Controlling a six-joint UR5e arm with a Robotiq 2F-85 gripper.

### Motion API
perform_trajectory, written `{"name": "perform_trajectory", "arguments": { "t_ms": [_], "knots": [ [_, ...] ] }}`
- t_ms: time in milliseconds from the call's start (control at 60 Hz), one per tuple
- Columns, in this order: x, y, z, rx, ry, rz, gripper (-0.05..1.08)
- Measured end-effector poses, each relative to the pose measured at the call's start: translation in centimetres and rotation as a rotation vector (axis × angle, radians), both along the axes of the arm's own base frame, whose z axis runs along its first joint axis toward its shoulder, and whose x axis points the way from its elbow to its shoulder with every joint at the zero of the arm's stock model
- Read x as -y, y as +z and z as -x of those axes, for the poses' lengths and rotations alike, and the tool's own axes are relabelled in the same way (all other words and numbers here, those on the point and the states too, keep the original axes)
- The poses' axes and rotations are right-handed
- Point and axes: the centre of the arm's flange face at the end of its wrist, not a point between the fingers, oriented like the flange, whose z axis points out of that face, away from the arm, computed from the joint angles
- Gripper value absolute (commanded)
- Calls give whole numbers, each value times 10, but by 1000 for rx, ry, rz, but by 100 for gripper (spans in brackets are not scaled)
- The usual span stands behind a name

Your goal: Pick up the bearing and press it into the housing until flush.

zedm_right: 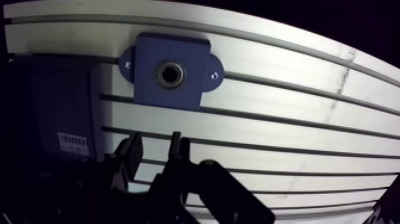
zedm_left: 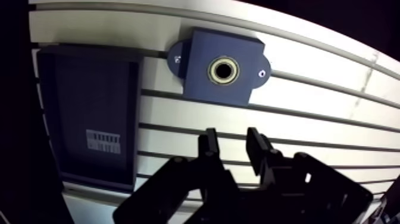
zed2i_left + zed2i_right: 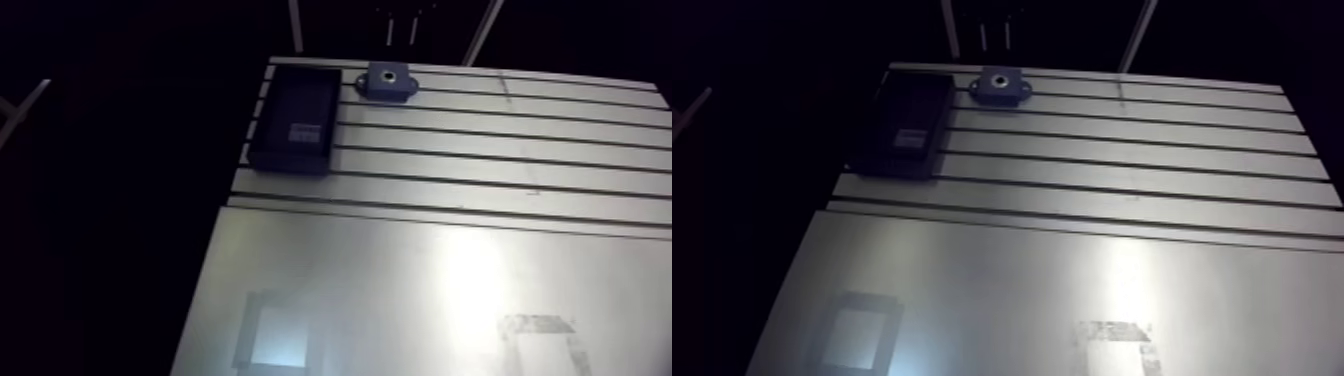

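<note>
On the slotted aluminium table (image 3: pixel 480 150) I log 1 dark-blue square housing block (image 2: pixel 202 86) with 2 screwed ears, and 1 bright metal ring bearing (image 2: pixel 211 70) sitting in its central bore. Just beside it lies 1 dark rectangular tray (image 2: pixel 89 89) carrying a white barcode label (image 2: pixel 104 139). My black 2-finger gripper (image 2: pixel 232 137) hangs short of the housing, jaws parted slightly, holding nothing.

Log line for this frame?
claw open, empty | bearing in housing bore | claw short of housing | tray beside housing
</note>
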Motion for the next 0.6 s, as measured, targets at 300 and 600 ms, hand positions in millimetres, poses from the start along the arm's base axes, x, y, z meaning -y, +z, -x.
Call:
{"name": "perform_trajectory", "arguments": {
  "t_ms": [300,600],
  "knots": [
    [-2,55,-16,-42,-7,1,1],
    [-6,111,-36,-86,-17,3,1]
  ]
}}
